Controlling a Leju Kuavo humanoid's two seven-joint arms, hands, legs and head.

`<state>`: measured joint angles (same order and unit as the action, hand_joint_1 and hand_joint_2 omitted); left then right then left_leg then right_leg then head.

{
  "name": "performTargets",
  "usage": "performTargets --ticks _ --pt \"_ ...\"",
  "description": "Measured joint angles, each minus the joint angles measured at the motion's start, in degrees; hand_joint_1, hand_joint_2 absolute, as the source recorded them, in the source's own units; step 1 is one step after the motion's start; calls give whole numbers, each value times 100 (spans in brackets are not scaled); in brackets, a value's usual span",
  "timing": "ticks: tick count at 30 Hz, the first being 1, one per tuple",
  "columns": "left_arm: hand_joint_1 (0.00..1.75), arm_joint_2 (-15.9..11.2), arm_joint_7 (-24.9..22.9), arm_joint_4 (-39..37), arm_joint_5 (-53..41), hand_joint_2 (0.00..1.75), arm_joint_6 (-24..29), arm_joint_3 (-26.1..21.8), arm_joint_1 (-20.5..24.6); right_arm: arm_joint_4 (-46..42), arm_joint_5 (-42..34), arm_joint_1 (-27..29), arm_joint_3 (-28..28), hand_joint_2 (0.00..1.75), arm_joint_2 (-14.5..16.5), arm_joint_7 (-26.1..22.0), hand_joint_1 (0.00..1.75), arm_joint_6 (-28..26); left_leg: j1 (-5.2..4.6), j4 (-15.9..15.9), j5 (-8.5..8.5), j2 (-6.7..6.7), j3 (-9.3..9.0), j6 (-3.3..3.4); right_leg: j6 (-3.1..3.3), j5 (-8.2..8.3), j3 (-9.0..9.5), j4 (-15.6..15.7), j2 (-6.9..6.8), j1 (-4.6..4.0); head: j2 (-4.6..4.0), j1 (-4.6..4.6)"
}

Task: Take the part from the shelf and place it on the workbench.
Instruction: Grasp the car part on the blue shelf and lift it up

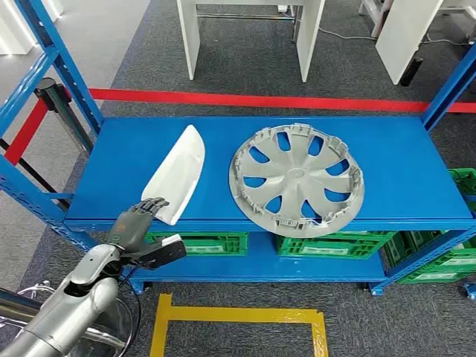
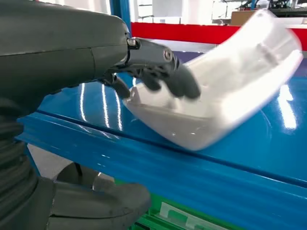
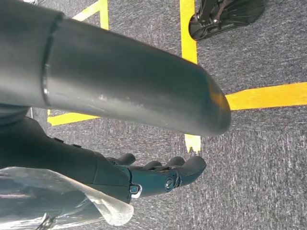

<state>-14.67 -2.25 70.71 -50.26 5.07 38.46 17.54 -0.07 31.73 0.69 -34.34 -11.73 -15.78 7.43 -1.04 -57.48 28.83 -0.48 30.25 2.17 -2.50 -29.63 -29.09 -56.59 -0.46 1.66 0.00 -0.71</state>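
Early stage: my left hand (image 1: 136, 223) has fingers laid over the near end of the white part (image 1: 177, 172), not clenched (thumb held apart below), part on the shelf (image 1: 393, 163); lift and workbench remain.

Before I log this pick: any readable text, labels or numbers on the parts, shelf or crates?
None can be read.
White part: no marking shows.
Grey wheel cover: centre looks plain; any moulded lettering is too small to tell.
Blue shelf: no label shows.
Green crates: no print legible.
Left hand rests on the white part's near end.
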Motion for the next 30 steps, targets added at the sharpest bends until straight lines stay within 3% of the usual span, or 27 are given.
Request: performTargets --ticks 30 --pt "175 232 -22 -233 -216 175 370 29 286 6 -523 58 450 0 -66 -107 0 28 0 0 0 0 -2 0 0 1 2 0 0 0 0 -1"
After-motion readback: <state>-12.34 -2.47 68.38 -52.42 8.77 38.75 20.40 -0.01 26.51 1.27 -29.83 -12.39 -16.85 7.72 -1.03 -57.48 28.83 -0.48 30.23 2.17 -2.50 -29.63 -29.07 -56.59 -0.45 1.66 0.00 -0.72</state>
